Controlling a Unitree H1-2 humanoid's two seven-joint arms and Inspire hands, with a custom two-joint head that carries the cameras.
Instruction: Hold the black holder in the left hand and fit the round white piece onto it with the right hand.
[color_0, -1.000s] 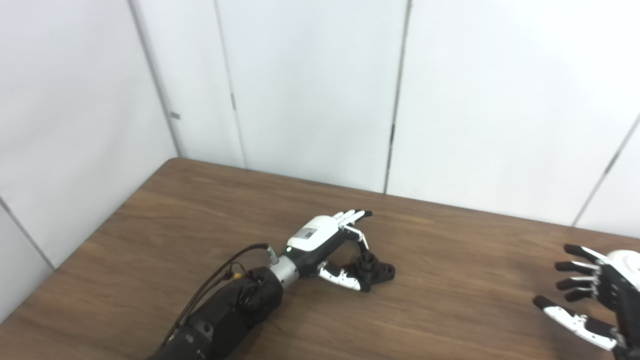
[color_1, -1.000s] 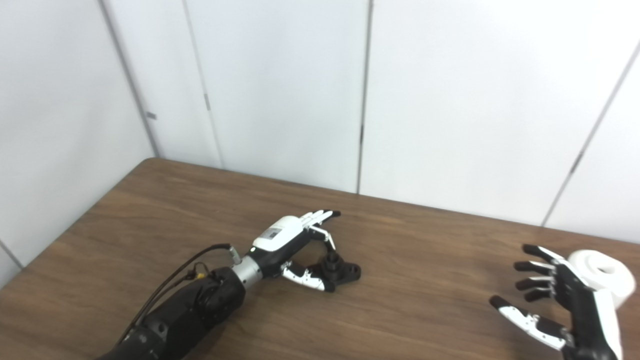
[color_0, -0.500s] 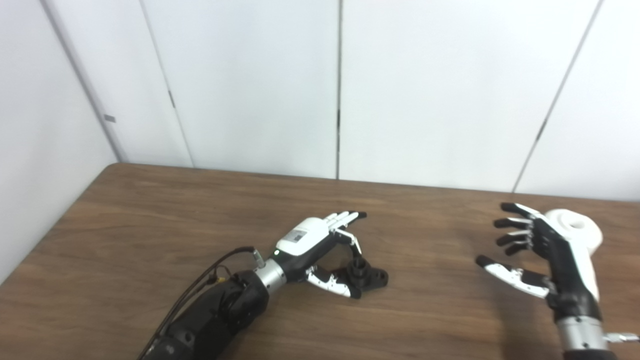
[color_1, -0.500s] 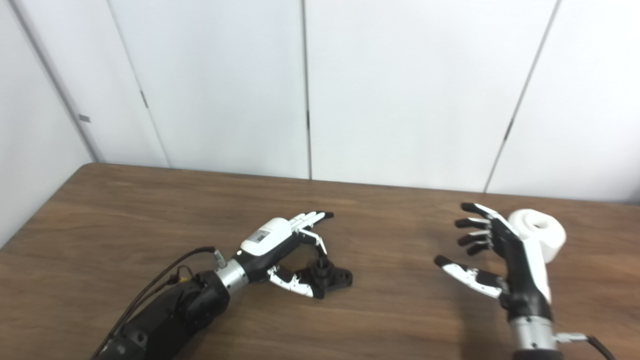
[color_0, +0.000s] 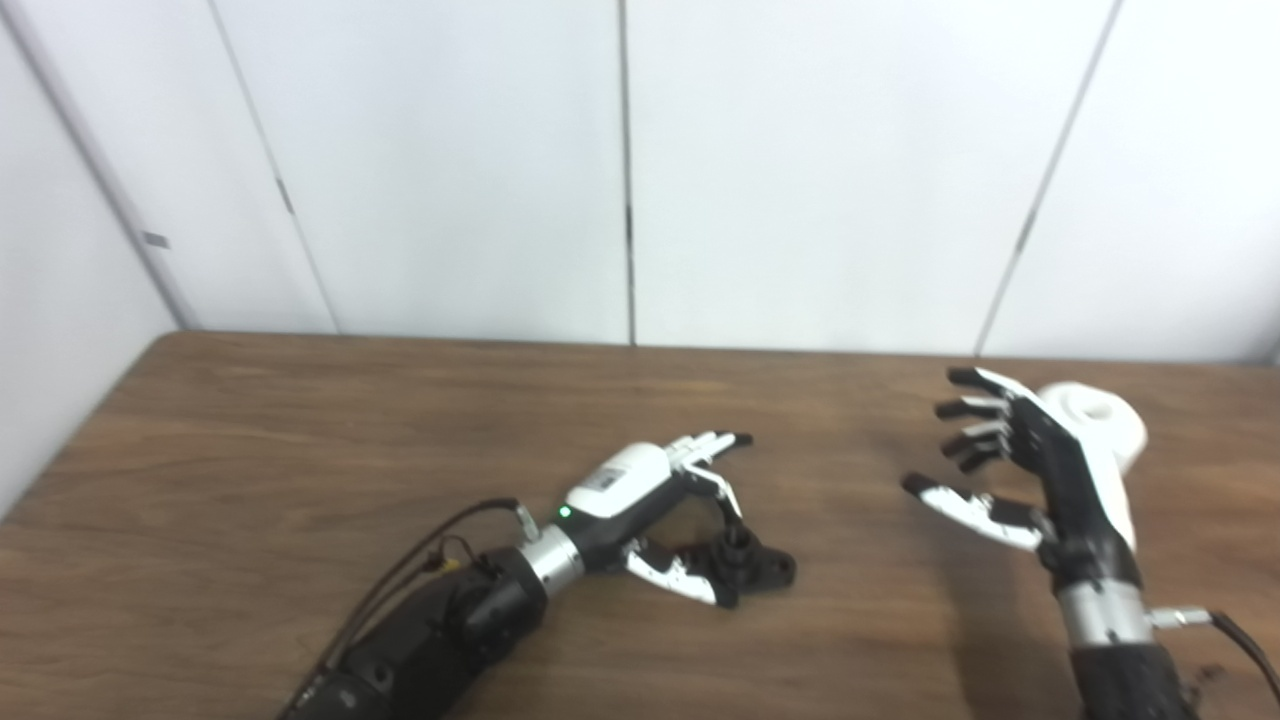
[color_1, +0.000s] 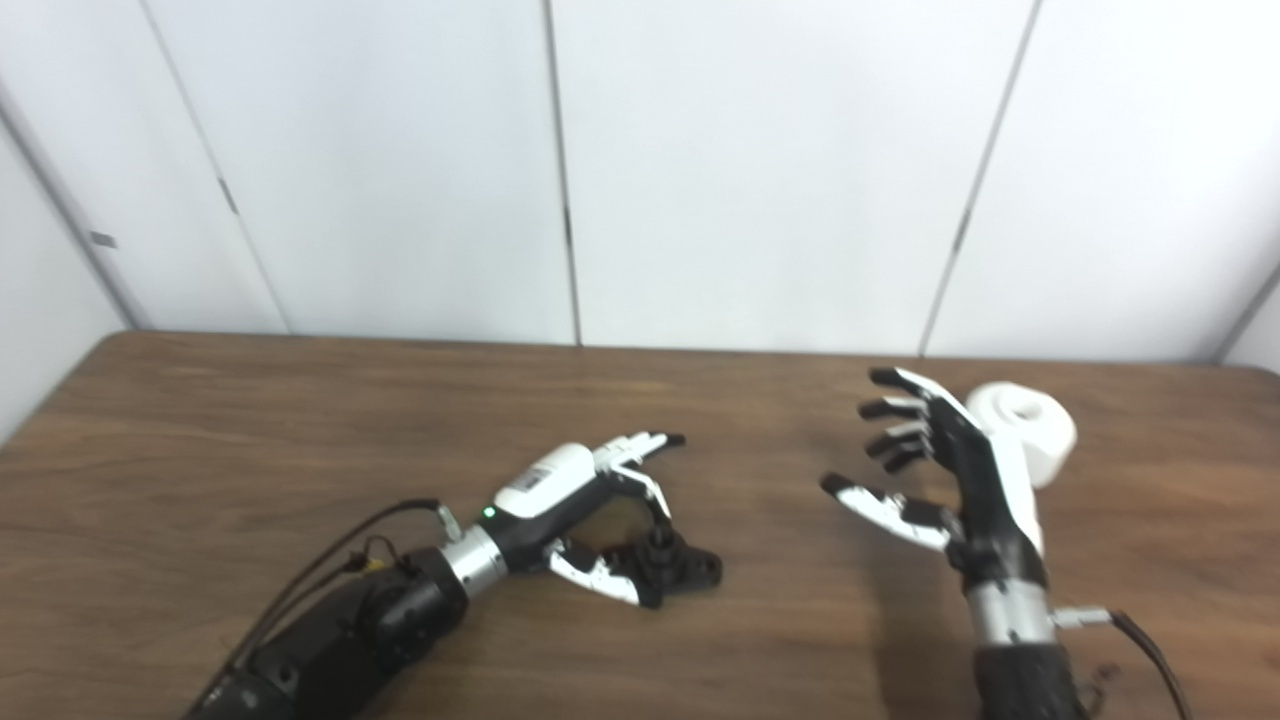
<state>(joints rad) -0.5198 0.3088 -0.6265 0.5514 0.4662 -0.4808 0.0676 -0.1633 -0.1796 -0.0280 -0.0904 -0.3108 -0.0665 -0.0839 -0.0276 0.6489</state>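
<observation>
The black holder (color_0: 757, 567) lies flat on the wooden table (color_0: 300, 450), a short post standing up from it. My left hand (color_0: 650, 490) holds it from the left: its thumb lies along the holder's near side and one finger curves down toward the post, the others stretched out above. The round white piece (color_0: 1108, 425), a thick ring with a hole on top, sits at the far right of the table. My right hand (color_1: 950, 460) is raised in front of and left of the piece, open, fingers spread, partly hiding it.
White wall panels stand right behind the table's far edge (color_0: 640, 345). A cable (color_1: 1150, 645) trails from my right wrist. Bare wood lies between my two hands.
The whole picture has shifted as the camera turned right, bringing the right hand and white piece fully into view. The left hand keeps hold of the holder, and the right hand remains open.
</observation>
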